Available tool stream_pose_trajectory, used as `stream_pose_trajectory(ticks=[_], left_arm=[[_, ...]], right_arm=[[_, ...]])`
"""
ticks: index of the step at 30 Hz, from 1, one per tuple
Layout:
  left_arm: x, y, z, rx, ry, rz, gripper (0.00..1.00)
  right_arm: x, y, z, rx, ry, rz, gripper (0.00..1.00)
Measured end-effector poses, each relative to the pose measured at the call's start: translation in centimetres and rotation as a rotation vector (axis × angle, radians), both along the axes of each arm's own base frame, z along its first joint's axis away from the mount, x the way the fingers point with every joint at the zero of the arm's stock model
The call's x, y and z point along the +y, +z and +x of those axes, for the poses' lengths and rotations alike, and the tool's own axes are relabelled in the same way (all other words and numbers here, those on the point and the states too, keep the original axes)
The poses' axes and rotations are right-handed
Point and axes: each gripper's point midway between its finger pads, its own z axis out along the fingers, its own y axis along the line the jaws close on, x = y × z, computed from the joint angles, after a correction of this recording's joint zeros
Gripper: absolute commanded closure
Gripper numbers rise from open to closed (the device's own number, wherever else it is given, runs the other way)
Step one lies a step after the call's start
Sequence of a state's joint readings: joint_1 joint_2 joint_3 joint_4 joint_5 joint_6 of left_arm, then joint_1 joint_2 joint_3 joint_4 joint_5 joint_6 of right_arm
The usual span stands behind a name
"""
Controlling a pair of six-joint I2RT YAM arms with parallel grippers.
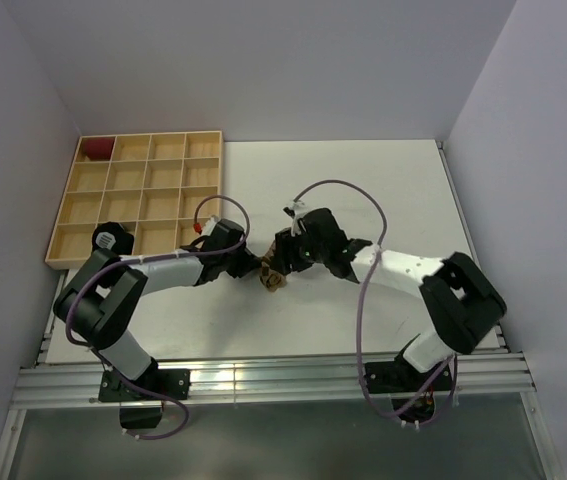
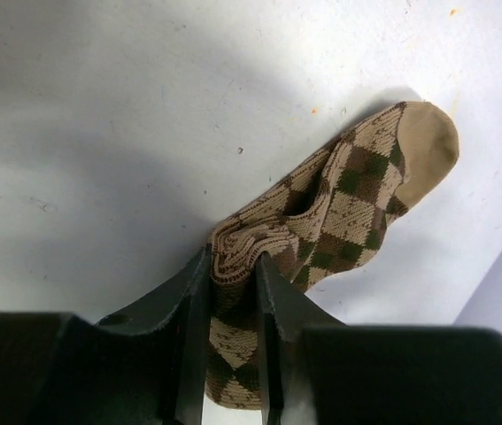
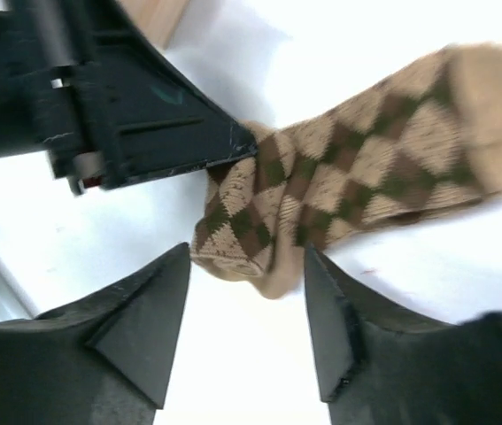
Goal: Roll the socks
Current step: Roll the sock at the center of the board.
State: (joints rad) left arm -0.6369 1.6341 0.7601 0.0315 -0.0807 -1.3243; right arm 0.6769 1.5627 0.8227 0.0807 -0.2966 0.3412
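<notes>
A tan sock (image 1: 274, 281) with brown argyle diamonds lies bunched at the middle of the white table, between the two arms. In the left wrist view my left gripper (image 2: 233, 258) is shut on the sock (image 2: 348, 199) at its folded, gathered end, and the toe stretches away to the upper right. My right gripper (image 3: 246, 252) stands open just short of the sock (image 3: 348, 177). The sock's folded edge sits at the mouth of the right jaws without being pinched. One left finger (image 3: 171, 133) shows in that view, touching the sock from the left.
A wooden tray (image 1: 63, 215) with several compartments stands at the back left. A small dark red bundle (image 1: 97, 148) lies in its far left corner cell. Both arms (image 1: 403, 268) reach inward over the table's middle, and walls enclose the table on three sides.
</notes>
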Motion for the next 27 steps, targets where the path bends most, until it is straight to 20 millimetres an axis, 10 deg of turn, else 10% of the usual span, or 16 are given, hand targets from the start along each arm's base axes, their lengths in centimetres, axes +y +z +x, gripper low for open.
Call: stream_pose_trajectory(ticks=[5,13,27], left_arm=[[-0.1,0.2,0.3,0.015,-0.037,0.056,0.77],[-0.4,0.3,0.8,0.031,-0.092,0.122,0.77],[-0.4,0.3,0.9,0.035,-0.124,0.154,0.77]], right_arm=[[-0.2,2.5,-0.9,-0.300,0.029,-0.080,0.33],[1.5,-0.4,-4.2,-0.515,0.161,-0.290,0.31],[3.8,-3.1,-3.0,-0.720,0.211,-0.565,0.34]])
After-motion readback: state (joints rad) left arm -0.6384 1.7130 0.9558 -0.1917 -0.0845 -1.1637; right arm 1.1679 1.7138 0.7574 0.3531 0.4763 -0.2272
